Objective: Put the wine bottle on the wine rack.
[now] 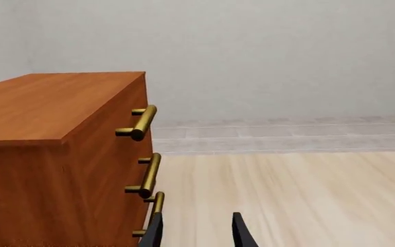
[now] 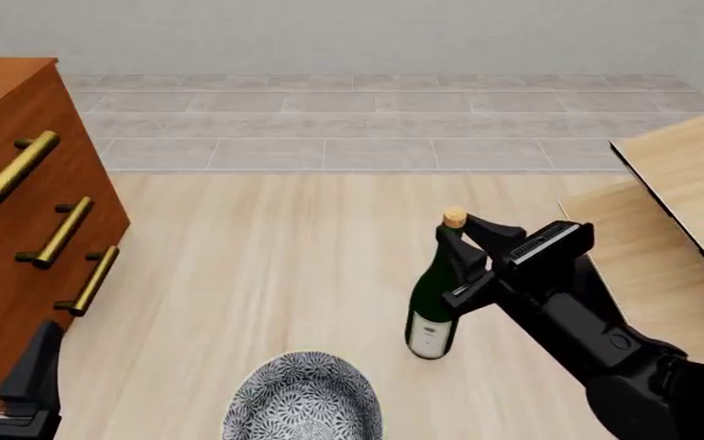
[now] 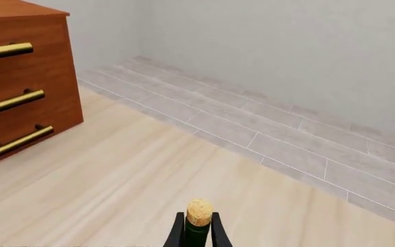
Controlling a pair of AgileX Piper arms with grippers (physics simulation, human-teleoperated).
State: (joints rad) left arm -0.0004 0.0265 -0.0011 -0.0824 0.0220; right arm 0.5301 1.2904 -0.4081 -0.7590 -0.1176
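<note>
While clamped on the neck of the wine bottle (image 2: 434,307), right gripper (image 2: 472,259) upright over the table (image 2: 267,266).
Left gripper (image 1: 196,234) released, low beside the cabinet (image 2: 10,183); patterned bowl (image 2: 303,399) just left of the bottle, wine rack (image 2: 682,183) to the right.

The tall dark green glass wine bottle (image 3: 199,226) shows only its tan cork top and neck in the right wrist view; the rest is cut off. Right of that bottle in the front view, the light tan wooden wine rack (image 2: 695,174) runs off the edge. The patterned grey bowl (image 2: 302,400) near the bottle's foot is clipped. The black left gripper (image 1: 196,231) shows only its fingertips.
</note>
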